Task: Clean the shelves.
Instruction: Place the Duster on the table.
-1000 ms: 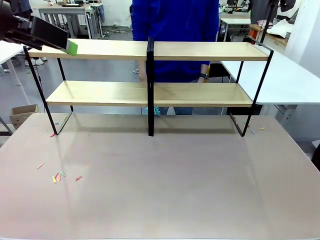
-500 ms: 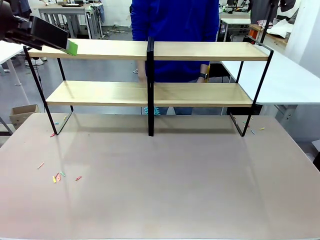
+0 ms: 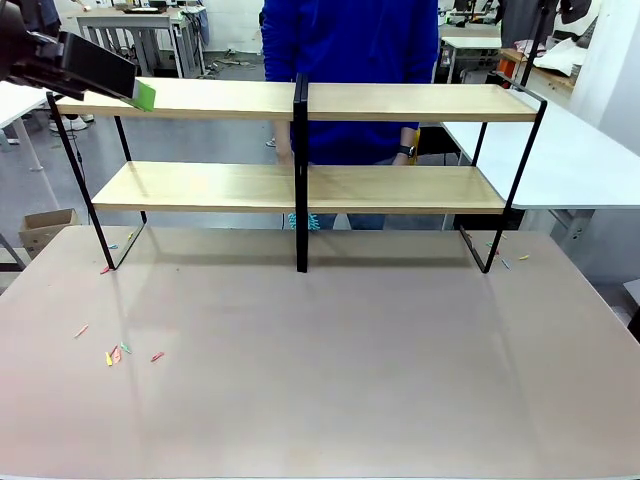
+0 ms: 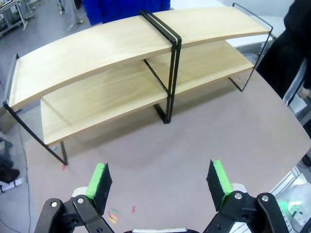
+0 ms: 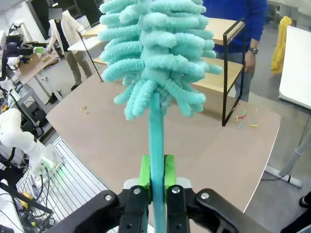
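The shelves (image 3: 300, 100) stand across the far half of the table: two light-wood boards in a thin black frame with a central post, also seen in the left wrist view (image 4: 121, 53) and the right wrist view (image 5: 221, 29). My left gripper (image 3: 143, 96) hovers at the left end of the upper board. Its green-padded fingers (image 4: 99, 179) stand wide apart, so the left gripper (image 4: 159, 182) is open and holds nothing. My right gripper (image 5: 156, 177) is shut on the handle of a teal fluffy duster (image 5: 160, 53), held upright off the table's right side.
A person in blue (image 3: 350, 40) stands behind the shelves, one hand low behind the lower board. Small coloured scraps (image 3: 115, 353) lie on the table at the left, and more scraps (image 3: 505, 262) lie by the right frame foot. A small teal thing (image 3: 305, 222) shows under the lower board.
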`<state>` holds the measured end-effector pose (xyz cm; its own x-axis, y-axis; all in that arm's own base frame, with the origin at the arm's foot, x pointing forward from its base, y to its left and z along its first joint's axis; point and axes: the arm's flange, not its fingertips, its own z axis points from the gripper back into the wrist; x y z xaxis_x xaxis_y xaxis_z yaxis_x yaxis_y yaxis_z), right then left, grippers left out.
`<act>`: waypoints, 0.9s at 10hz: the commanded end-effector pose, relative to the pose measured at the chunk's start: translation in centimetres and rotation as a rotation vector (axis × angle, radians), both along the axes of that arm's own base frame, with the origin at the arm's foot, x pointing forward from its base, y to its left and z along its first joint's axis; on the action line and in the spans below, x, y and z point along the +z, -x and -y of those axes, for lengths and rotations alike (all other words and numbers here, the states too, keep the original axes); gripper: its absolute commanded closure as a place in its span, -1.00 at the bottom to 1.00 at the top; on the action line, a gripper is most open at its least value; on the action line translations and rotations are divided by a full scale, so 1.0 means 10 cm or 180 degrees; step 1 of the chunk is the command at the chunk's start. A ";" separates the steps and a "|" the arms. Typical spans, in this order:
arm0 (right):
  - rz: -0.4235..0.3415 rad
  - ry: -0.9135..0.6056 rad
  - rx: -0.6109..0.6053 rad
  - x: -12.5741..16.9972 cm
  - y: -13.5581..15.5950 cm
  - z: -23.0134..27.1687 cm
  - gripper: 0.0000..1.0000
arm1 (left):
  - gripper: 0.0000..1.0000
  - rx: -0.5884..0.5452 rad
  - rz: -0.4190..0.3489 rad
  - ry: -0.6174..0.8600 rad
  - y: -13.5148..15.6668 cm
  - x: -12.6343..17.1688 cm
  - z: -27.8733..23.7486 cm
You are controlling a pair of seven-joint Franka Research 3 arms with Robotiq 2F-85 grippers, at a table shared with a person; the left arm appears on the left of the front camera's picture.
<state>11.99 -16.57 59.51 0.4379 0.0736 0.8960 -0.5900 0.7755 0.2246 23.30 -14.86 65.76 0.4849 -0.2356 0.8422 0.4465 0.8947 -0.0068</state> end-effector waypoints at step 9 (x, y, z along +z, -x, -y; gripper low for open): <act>-0.1140 0.2784 0.2082 -2.21 -1.50 -1.87 0.75 | -1.00 -0.1790 -0.1853 0.2874 -0.83 -2.85 -1.60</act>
<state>31.47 1.87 45.50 0.3435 0.9096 0.2338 -0.9379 0.3450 0.0356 36.78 3.00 44.78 0.7864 0.0049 0.6177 0.5899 0.2904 -0.7534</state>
